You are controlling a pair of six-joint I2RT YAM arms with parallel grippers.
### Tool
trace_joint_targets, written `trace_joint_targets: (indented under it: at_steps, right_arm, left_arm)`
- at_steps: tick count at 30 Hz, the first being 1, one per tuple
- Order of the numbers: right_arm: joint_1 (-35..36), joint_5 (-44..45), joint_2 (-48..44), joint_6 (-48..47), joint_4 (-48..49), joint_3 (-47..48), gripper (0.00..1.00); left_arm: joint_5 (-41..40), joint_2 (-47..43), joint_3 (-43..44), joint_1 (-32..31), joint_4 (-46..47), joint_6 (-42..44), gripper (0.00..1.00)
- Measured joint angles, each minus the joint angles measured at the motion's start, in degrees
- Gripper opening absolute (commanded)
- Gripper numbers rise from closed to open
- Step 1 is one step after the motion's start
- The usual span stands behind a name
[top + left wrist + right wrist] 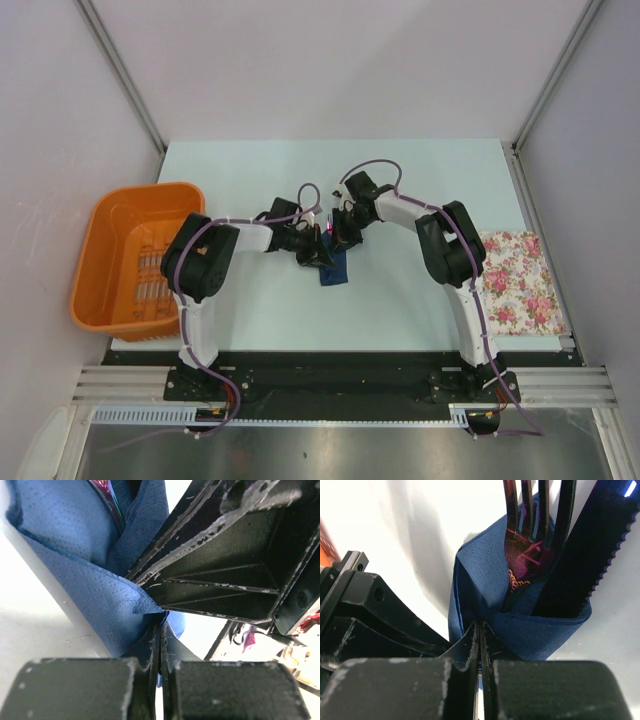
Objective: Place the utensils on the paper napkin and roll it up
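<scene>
**A:** From above, where do you stand?

**B:** Your left tool [318, 250] and right tool [345, 236] meet near the middle of the table [250, 180]. Both are at the navy napkin [336, 268], which lies bunched there, well away from every edge.

**A:** And your left wrist view?

**B:** Your left tool is pinched tight on a fold of the napkin. The sheet wraps up around something shiny, too cropped to name.

**A:** Right wrist?

**B:** Your right tool is clamped on a napkin fold too. The fork [530, 540] and a serrated knife [600, 550] stand in the pocket with their heads sticking out.

**A:** So how do you finish the roll well?

**B:** I'd judge the wrap loose. Anchor the fold with one tool and turn the other over the handles. Hold the paper taut without tearing it, and don't let the utensils slide out of the open end.
</scene>
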Motion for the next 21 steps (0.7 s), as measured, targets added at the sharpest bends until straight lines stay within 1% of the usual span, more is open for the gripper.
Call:
trace_joint_targets:
  at_steps: [4,7,11,16,21]
  right_arm:
    - [-0.9,-1.2,0.0,0.1,0.4,-0.1,0.14]
    - [-1.6,-3.1,0.1,0.5,1.7,-0.2,0.14]
    - [-4.7,-5.6,0.1,2.2,5.9,-0.1,0.14]
    - [-8.1,-7.5,0.1,3.4,9.0,0.9,0.10]
    - [-7.6,-8.7,0.1,3.8,10.2,1.6,0.06]
  left_arm:
    - [-0.9,0.0,1.6,-0.1,-3.6,3.1,0.00]
    - [-1.1,0.0,2.1,-0.1,-4.8,4.5,0.00]
    - [-1.3,0.1,2.6,-0.1,-6.2,6.1,0.00]
    - [-1.4,0.3,3.5,0.0,-7.6,7.4,0.00]
    - [-1.4,0.5,4.1,0.0,-8.7,8.2,0.00]
